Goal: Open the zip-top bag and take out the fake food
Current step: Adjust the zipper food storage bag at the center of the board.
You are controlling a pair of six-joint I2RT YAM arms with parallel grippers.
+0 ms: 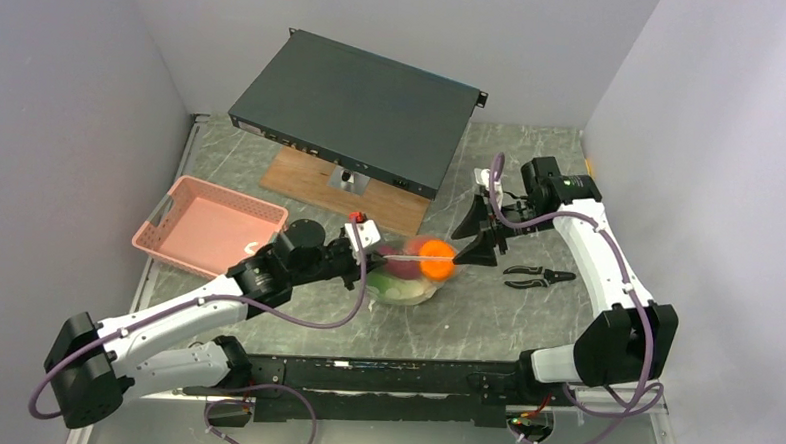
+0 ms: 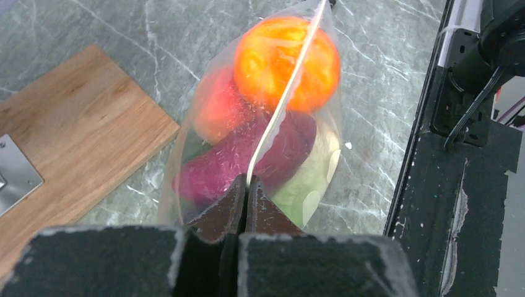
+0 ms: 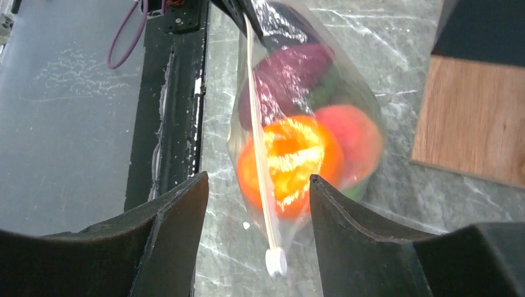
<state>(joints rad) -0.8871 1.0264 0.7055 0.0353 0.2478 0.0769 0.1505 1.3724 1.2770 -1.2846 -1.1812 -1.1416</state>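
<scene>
Closest of all, at the bottom of the left wrist view, the left gripper [image 2: 246, 185] is pinched shut on one end of the zip strip [image 2: 290, 83] of the zip-top bag [image 2: 186, 139]. The bag hangs in the middle of the top view, strip on top. I cannot tell if its bottom touches the counter [image 1: 525, 318].

All the fake food [image 2: 282, 148] is inside the bag: a dark purple-red piece [image 2: 216, 170], a pale green leafy head [image 2: 309, 179], a red-pink fruit [image 2: 216, 105] and an orange ball [image 2: 282, 59] at the far end.

Past the ball, the right gripper [image 3: 258, 179] is partly open, one finger on each side of the bag's other end. A small white tab [image 3: 275, 261] sits on the strip there, low in the right wrist view.

I think trouble could come when it shuts. The orange ball bulges right between those fingers, so they might squeeze the ball and not the thin strip. Then the bag would stay shut. A hard tug could also pull the slippery strip out of the left gripper, and the bag would drop. If the bag pops open fast, the round fruit could roll away.

Farther off lie black pliers [image 1: 537, 275] on the right, a pink basket [image 1: 208, 229] on the left, and a wooden board [image 1: 301, 173] under a black box [image 1: 359, 105] at the top.
</scene>
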